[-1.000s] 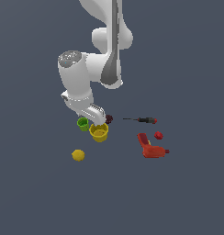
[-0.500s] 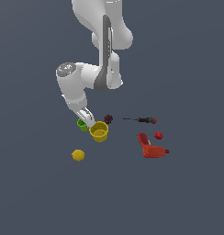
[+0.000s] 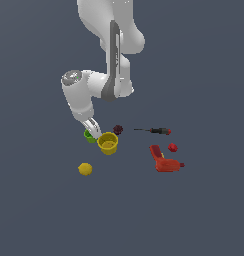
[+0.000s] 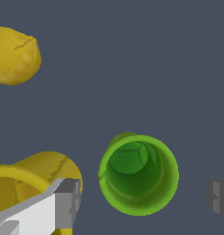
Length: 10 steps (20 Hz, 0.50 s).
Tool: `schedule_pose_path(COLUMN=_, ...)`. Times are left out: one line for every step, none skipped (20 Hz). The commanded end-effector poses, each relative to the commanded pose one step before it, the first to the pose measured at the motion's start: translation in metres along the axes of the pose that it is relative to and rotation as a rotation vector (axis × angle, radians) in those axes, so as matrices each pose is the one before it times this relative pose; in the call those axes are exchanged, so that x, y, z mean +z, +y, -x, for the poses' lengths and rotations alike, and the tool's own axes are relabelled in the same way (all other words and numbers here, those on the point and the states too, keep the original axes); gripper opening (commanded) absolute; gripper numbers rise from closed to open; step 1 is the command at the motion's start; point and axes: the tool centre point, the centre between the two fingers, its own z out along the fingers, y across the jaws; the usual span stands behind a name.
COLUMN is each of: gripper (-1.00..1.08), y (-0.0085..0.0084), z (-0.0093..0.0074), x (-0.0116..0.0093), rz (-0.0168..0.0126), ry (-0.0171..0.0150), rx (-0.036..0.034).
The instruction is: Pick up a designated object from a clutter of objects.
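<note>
The small bright green cup stands upright, seen from above in the wrist view, between my two fingertips. My gripper is open, with one finger in front of the yellow cup and the other apart from the green cup on its far side. In the exterior view the gripper is low over the green cup and partly hides it. The larger yellow cup stands right beside it.
A yellow ball lies in front of the cups. A dark maroon ball sits behind the yellow cup. A red-handled screwdriver, a red ball and a red drill-like tool lie to the exterior view's right.
The arm has folded lower and shifted slightly to the exterior view's left, bringing the gripper down around the green cup. No object has moved.
</note>
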Motion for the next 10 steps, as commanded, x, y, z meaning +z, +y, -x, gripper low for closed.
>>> schedule_pose_path(gripper=1.0, y=0.00017, z=0.00024, x=0.00347, rz=0.00026, ry=-0.00019, rx=0.00021)
schedule_pose_path(gripper=1.0, y=0.0002, z=0.00005, x=0.00256, rz=0.00011, ry=0.0001, rx=0.00047)
schedule_pose_path(gripper=1.0, y=0.00019, z=0.00007, x=0.0031, rz=0.0001, ry=0.00011, rx=0.00046)
schedule_pose_path(gripper=1.0, y=0.00019, z=0.00009, x=0.00364, rz=0.0001, ry=0.00011, rx=0.00046)
schedule_pose_path(gripper=1.0, y=0.00018, z=0.0001, x=0.00417, rz=0.0001, ry=0.00011, rx=0.00047)
schedule_pose_path(gripper=1.0, y=0.00017, z=0.0001, x=0.00468, rz=0.00008, ry=0.00011, rx=0.00047)
schedule_pose_path(gripper=1.0, y=0.00022, z=0.00004, x=0.00502, rz=0.00008, ry=0.00014, rx=0.00067)
schedule_pose_path(gripper=1.0, y=0.00013, z=0.00005, x=0.00458, rz=0.00002, ry=0.00008, rx=0.00048)
schedule_pose_path(gripper=1.0, y=0.00011, z=0.00001, x=0.004, rz=-0.00003, ry=0.00006, rx=0.00048)
schedule_pose_path(gripper=1.0, y=-0.0001, z=0.0001, x=0.00347, rz=0.0, ry=0.0, rx=0.0)
